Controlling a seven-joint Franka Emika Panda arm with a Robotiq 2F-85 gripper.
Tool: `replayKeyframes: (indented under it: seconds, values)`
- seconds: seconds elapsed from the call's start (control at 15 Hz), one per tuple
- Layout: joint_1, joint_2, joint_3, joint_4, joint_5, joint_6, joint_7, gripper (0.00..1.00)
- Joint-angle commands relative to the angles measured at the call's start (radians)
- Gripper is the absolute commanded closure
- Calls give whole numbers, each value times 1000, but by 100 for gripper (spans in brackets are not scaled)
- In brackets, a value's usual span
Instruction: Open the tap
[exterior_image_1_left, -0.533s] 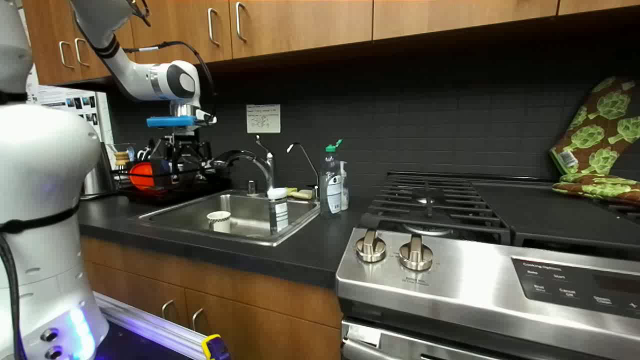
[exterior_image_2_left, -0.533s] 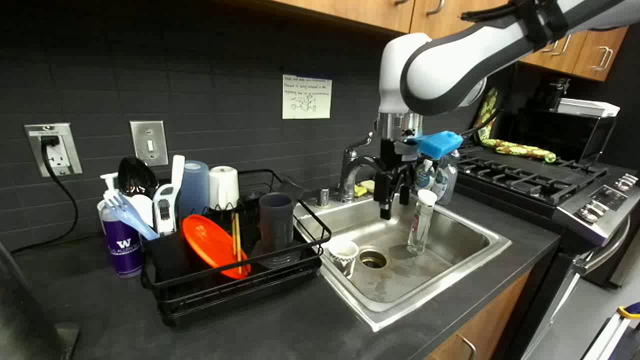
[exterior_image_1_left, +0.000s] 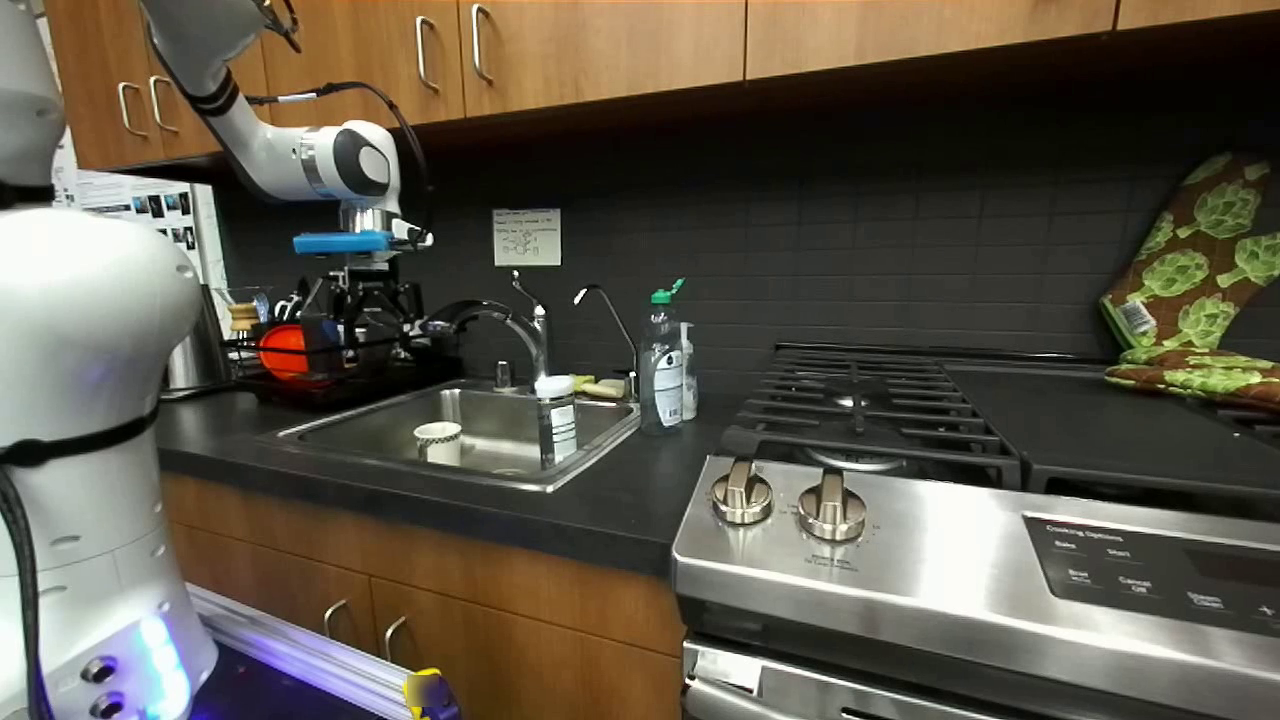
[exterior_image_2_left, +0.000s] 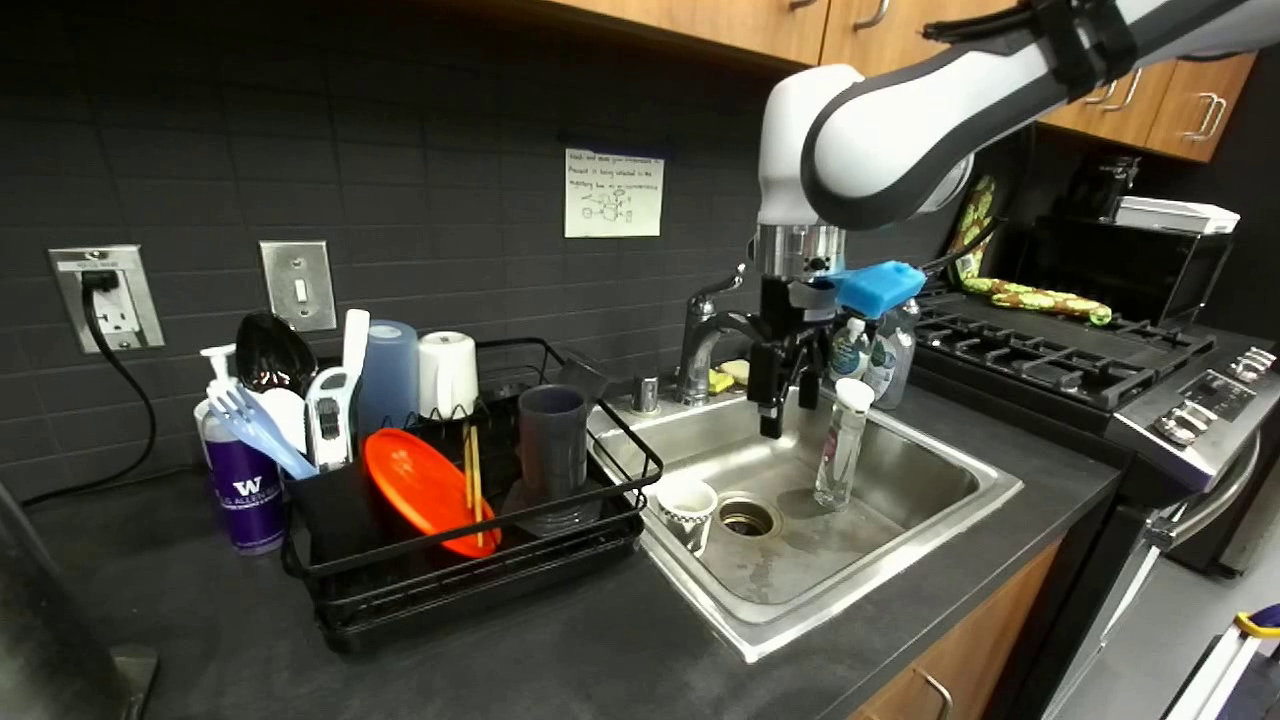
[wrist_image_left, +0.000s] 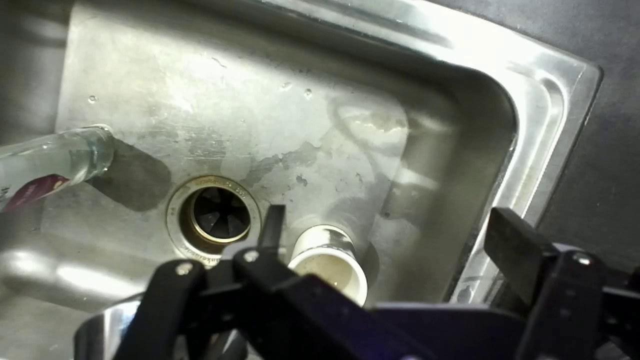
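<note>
Looking left to right in an exterior view, the tap (exterior_image_2_left: 695, 355) stands at the sink's (exterior_image_2_left: 755, 640) back edge, lever (exterior_image_2_left: 722, 284) on top, with the gripper (exterior_image_2_left: 789, 418) hanging just right of it, jaws spread, holding nothing. I'd rise clear of the spout (exterior_image_2_left: 735, 321) first, then nudge the lever gently rather than pinch it.

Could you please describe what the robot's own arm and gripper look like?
The arm has rounded white casings with dark grey trim, a silver collar near the wrist, black straps and a black cable bearing a small white label. A bright blue block is mounted above the gripper, which is black, with two fingers, jointed linkages and silver-coloured bolts.
</note>
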Motion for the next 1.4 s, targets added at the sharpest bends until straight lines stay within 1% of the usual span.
replayKeyframes:
  seconds: [0.0, 0.27, 0.53, 0.67, 0.93, 1.33]
  values:
    - [8, -46, -9, -32, 14, 30, -9, 0]
    - [7, -85, -12, -65, 23, 70, -1, 0]
    - [6, -147, -35, -118, 92, 90, -45, 0]
    - [1, -183, -59, -147, 141, 108, -63, 0]
    - [-11, -257, -121, -204, 233, 159, -100, 0]
    - [2, -371, -245, -291, 457, 214, -232, 0]
